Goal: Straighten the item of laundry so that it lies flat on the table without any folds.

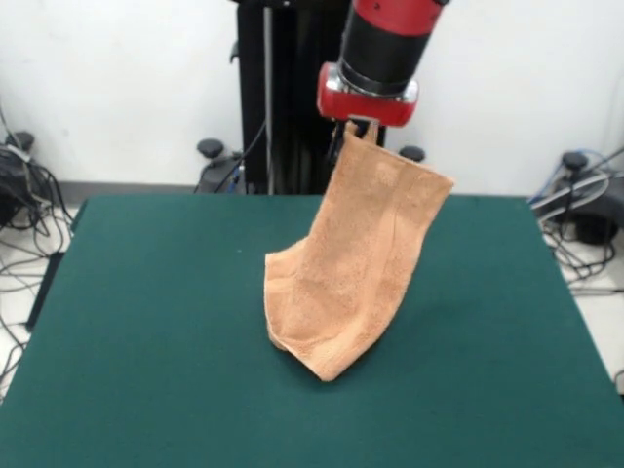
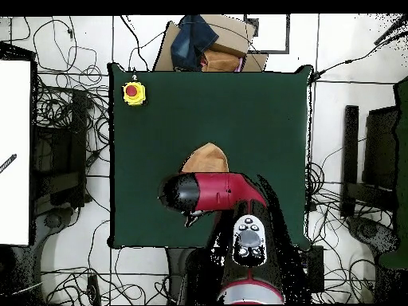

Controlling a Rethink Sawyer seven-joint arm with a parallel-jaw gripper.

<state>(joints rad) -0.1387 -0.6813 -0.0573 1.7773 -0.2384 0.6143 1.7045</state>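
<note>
Towel (image 1: 356,268) bottom tip rests mid-worktop (image 1: 146,341), the rest hanging folded from the end effector (image 1: 363,128) clamped on its top corner; releasing here would likely drop it into a crumpled heap, folds kept.

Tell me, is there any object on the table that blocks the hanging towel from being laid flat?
Nothing visible does. The gripper holds the towel by a top corner, its lower end touching the table. The green top around it is bare; the yellow button box sits at a far corner.
</note>
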